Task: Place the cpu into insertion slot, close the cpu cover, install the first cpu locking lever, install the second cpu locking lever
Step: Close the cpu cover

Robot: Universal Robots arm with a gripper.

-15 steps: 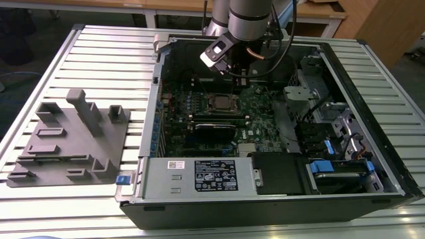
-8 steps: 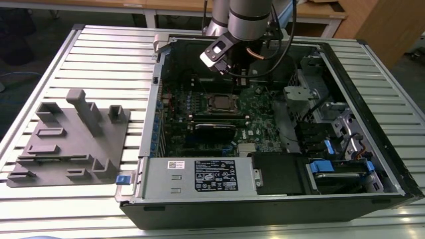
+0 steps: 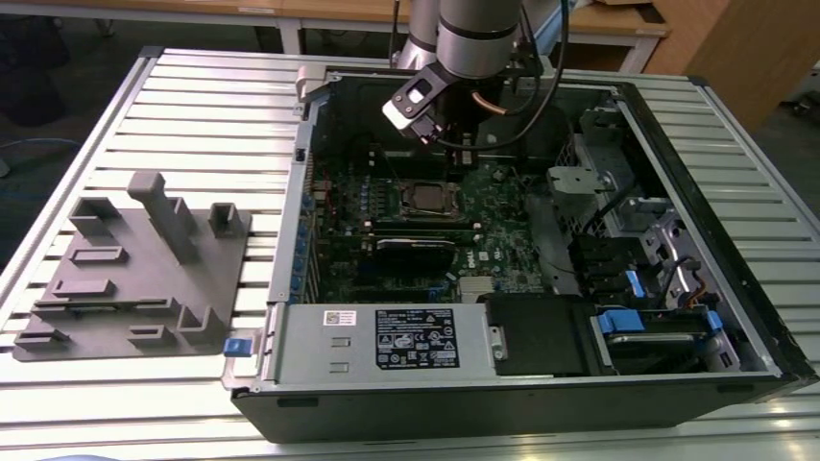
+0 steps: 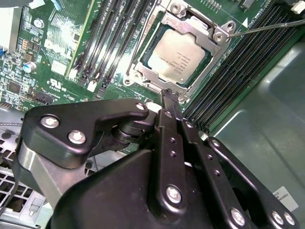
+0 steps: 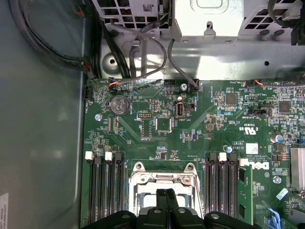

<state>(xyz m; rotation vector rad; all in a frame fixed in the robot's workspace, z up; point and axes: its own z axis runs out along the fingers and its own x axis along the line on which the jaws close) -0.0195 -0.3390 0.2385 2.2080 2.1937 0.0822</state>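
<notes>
1. Your claw (image 4: 167, 98) is pinched shut. In both wrist views the two fingertips meet with no gap, and nothing shows between them.
2. The tips hang just beside one edge of the insertion slot (image 4: 137, 75), at its silvery rim. From these angles I cannot tell whether they actually touch the metal.
3. The cpu (image 4: 177, 55) lies flat inside the slot with its dull silver top facing up. The cpu cover (image 4: 217, 46) is down over it, and the chip shows through the cover's square window.
4. The chip is square, so it has no long axis. Its edges run parallel to the cover's frame and to the memory slots (image 4: 109, 33) on either side.
5. A thin metal lever (image 4: 267, 27) runs out from one corner of the cover, across the neighbouring memory slots.
6. In the exterior view the slot sits near the middle of the green motherboard (image 5: 190, 133), inside the open computer case (image 3: 513, 403).
7. Your arm (image 3: 481, 34) reaches in from the far side of the case.
8. The case rests on the slatted counter (image 3: 205, 96). A grey fixture (image 3: 129, 279) lies close beside it, on the exterior view's left.
</notes>
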